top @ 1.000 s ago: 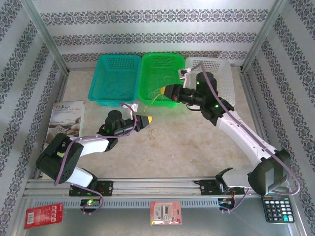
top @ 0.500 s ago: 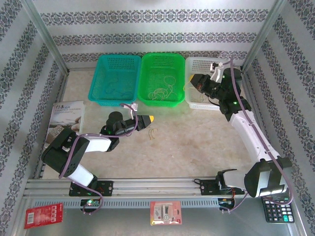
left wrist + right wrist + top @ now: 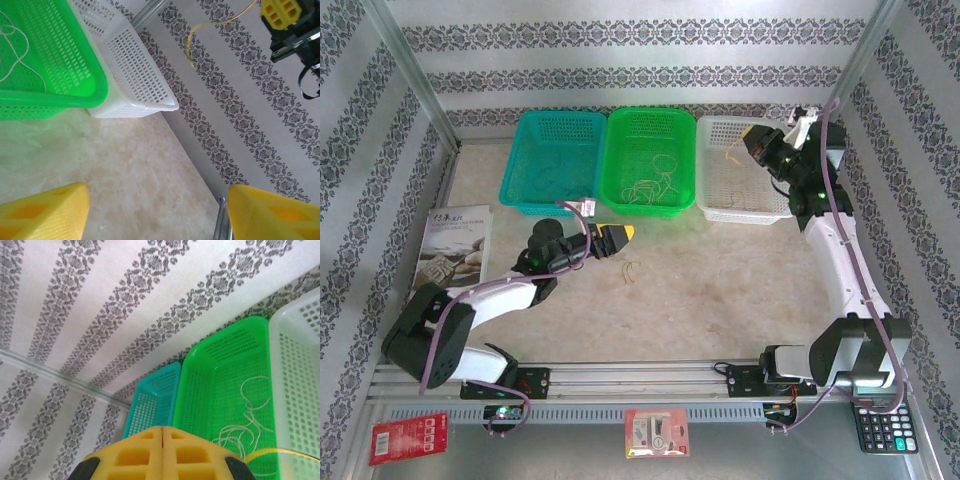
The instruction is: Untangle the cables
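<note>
Cables first: a tan cable [image 3: 631,272] lay loose on the worktop [image 3: 720,290], at six o'clock of our spread left claw [image 3: 623,232]. Whitish cables [image 3: 650,185] sat in the green basket [image 3: 640,209]. At one o'clock, our right claw [image 3: 752,140] pinched a yellowish cable [image 3: 730,152] over the white basket [image 3: 745,215], presumably to drop it.

left arm [image 3: 500,295] and right arm [image 3: 835,250]: white link shells, black joints, green lights, purple cords [image 3: 438,338] alongside. left end effector [image 3: 620,232] and right end effector [image 3: 752,140] carry blocky yellow fingers [image 3: 135,455] with square recesses.
</note>
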### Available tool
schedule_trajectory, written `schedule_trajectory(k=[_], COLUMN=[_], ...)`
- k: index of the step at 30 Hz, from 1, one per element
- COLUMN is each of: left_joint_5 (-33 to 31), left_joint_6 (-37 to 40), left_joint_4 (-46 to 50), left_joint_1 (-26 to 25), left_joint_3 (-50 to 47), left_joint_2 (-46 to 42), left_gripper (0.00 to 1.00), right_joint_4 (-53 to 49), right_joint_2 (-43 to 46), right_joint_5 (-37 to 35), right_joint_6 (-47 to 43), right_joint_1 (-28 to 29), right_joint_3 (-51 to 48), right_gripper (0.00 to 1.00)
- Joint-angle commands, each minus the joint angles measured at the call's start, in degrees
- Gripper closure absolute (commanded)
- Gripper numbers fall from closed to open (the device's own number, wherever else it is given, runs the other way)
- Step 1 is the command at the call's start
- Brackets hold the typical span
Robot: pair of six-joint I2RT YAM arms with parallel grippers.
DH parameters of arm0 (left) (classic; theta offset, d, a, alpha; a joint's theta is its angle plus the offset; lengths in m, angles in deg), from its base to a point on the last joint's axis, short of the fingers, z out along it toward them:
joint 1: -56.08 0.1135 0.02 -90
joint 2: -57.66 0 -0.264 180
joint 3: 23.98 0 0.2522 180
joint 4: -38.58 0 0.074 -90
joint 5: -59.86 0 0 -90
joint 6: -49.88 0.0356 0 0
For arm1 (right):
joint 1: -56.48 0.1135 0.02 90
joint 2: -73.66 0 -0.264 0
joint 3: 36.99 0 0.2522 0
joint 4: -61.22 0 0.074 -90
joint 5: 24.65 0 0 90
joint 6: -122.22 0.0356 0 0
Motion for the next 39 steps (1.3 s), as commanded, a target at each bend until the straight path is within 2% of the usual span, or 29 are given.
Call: schedule_trajectory(k=[1,9,19,23,25,34,39], left_joint_5=[-3.8,-8.2,-8.1,-7.9,-7.4,-8.7,-10.8], left_joint_6=[4.8,9.8,10.2,10.0,10.2,10.0,9.3], left_joint_4=[10.0,21.7,22.5,22.5,23.3,26.4,28.7], left_joint_1=[-0.4,-0.5,-0.5,-0.4,-0.4,-0.4,-0.4], left_joint_3=[1.7,3.6,5.0,5.3,5.8,5.7,5.2], left_joint_2=[-4.7,-11.1,-9.7,-9.3,-9.2,-10.5,-11.5], left_gripper=[0.22,0.12,0.09,0.08,0.07,0.01,0.0], right_joint_4=[0.9,0.1,-0.1,-1.1,-1.1,-2.1,-2.0], right_joint_2=[-2.2,-8.6,-20.0,-22.5,-21.9,-13.0,-7.1], right_joint_5=[-2.1,-4.7,-5.9,-6.2,-6.0,-5.5,-6.1], right_joint_6=[-2.1,-5.5,-7.8,-9.2,-9.8,-10.8,-11.4], right_joint_1=[-0.8,-1.9,-2.0,-2.0,-2.0,-0.3,5.3], right_joint_3=[2.8,5.6,5.7,4.5,3.7,-0.2,-5.2], right_gripper=[1.0,1.0,0.99,0.6,0.52,0.5,0.5])
